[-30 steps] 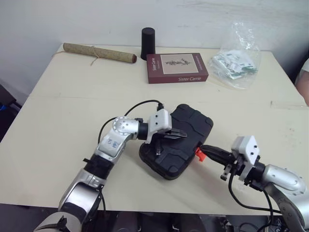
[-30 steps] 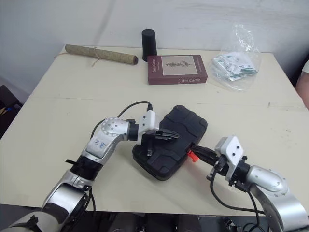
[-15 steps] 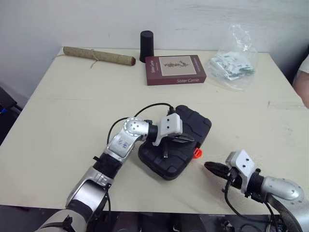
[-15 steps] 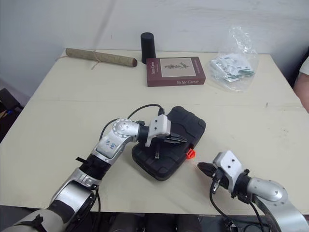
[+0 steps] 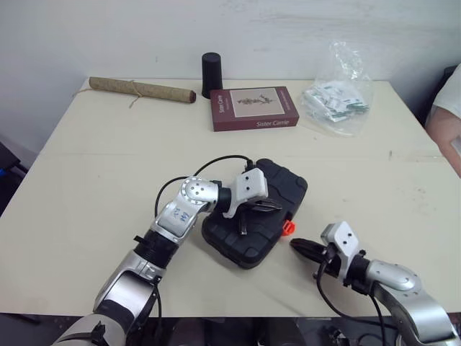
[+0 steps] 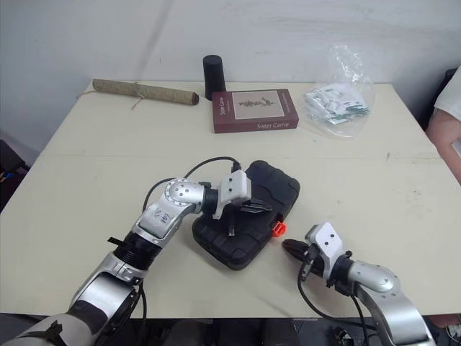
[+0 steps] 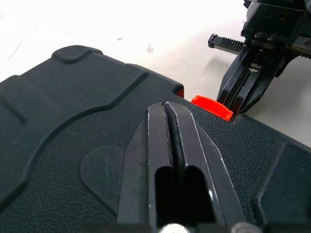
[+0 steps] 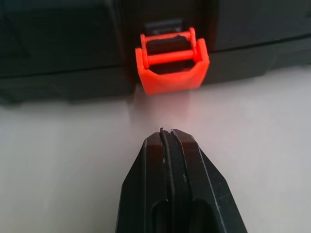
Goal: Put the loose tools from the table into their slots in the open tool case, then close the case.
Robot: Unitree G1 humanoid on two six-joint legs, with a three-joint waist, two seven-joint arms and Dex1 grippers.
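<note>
The black tool case (image 5: 248,223) lies with its lid down in the middle of the table. An orange latch (image 5: 289,228) sticks out from its right-hand edge. My left gripper (image 5: 271,207) is shut, its tips resting on the lid (image 7: 73,126), a little inward from the orange latch (image 7: 212,107). My right gripper (image 5: 296,246) is shut with nothing in it, low over the table just short of the latch. In the right wrist view a strip of bare table separates the right gripper (image 8: 167,132) from the orange latch (image 8: 171,68).
At the back of the table lie a dark red book (image 5: 254,108), a black cylinder (image 5: 211,74), a rolled mat (image 5: 140,89) and a clear plastic bag of small packets (image 5: 336,97). A person's arm (image 5: 448,121) shows at the right edge.
My right gripper has drawn back from the orange latch toward the table's front edge. The left gripper has slid slightly further across the lid. The camera has shifted.
</note>
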